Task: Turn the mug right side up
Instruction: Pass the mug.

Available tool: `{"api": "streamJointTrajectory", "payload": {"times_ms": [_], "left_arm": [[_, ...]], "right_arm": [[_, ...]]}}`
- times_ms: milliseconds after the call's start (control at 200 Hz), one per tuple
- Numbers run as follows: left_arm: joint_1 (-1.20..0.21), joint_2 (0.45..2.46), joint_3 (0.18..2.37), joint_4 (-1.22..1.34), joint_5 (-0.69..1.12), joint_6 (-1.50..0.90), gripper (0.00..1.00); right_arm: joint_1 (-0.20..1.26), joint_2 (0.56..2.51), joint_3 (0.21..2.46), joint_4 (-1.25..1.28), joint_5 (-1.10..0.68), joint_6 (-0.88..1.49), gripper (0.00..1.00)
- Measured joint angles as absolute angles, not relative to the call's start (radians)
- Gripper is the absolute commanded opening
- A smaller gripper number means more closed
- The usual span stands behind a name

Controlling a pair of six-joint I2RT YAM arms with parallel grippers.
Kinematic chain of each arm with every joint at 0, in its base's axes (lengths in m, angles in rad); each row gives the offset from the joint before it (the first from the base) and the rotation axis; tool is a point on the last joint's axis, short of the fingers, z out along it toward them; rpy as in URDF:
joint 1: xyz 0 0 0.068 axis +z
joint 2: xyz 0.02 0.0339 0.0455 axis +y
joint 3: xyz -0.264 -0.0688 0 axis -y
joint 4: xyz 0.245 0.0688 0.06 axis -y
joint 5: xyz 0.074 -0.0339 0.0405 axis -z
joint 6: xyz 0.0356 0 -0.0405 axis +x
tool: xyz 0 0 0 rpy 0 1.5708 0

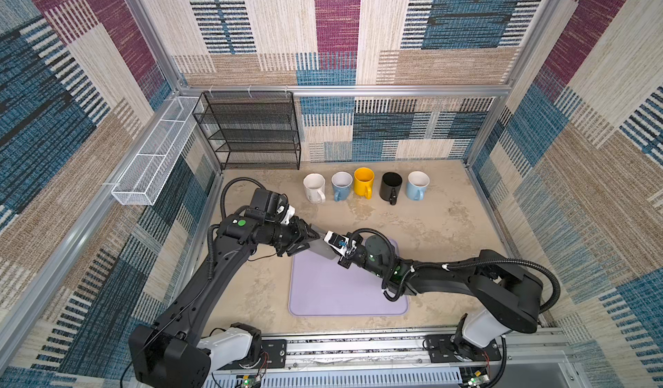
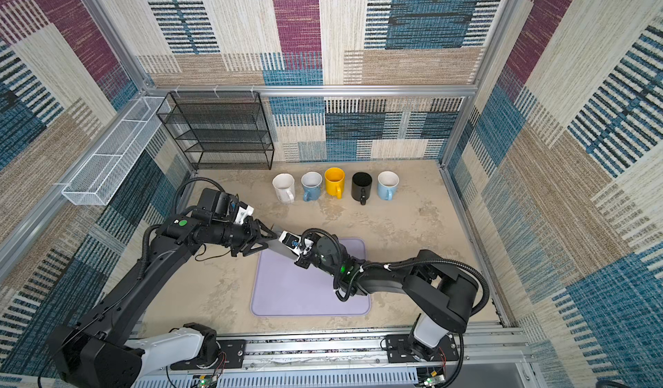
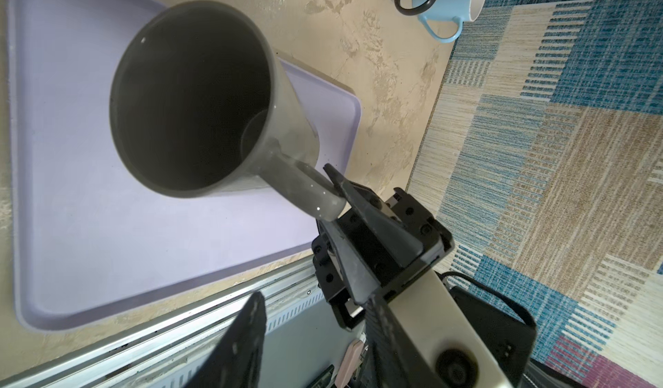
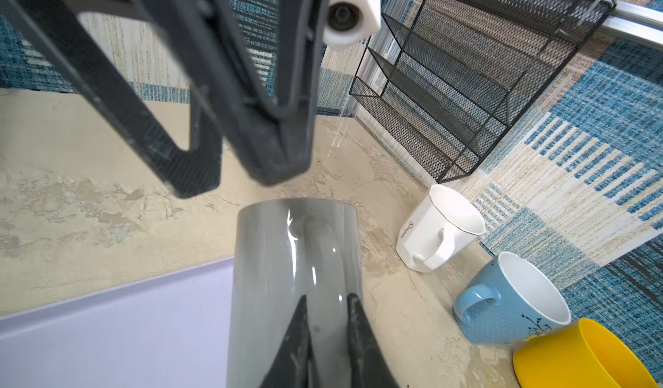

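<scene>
Right jaws clamp grey mug (image 4: 262, 278) by its handle (image 3: 305, 185), left jaws gape; white mug (image 4: 437, 228) reads "Simple".

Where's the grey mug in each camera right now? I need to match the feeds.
Top view: grey mug at the lavender mat's far left corner.
Top view: same corner.
Left wrist: upper centre-left, mouth facing camera.
Right wrist: bottom centre.
Shared landmark: the lavender mat.

The grey mug (image 4: 283, 260) is glossy, cylindrical and empty. It hangs horizontal over the far left corner of the lilac mat (image 1: 323, 289), its handle clamped by the right gripper (image 4: 328, 296).
</scene>
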State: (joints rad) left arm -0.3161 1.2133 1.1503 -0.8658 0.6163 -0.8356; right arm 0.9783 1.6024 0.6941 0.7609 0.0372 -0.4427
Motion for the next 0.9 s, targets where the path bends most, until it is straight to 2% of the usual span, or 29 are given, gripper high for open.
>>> {"api": "streamJointTrajectory", "payload": {"times_ms": [606,902], "left_arm": [[-0.302,1.228,1.089,-0.882,0.645,-0.933,0.49],[-0.284,1.219,1.028,-0.833,0.665,-1.011,0.46]], "right_arm": [[1.068,1.607,0.698,0.737,0.116,-0.566,0.00],[1.102,1.612,0.691,0.765,0.144,-0.596,0.00]]}}
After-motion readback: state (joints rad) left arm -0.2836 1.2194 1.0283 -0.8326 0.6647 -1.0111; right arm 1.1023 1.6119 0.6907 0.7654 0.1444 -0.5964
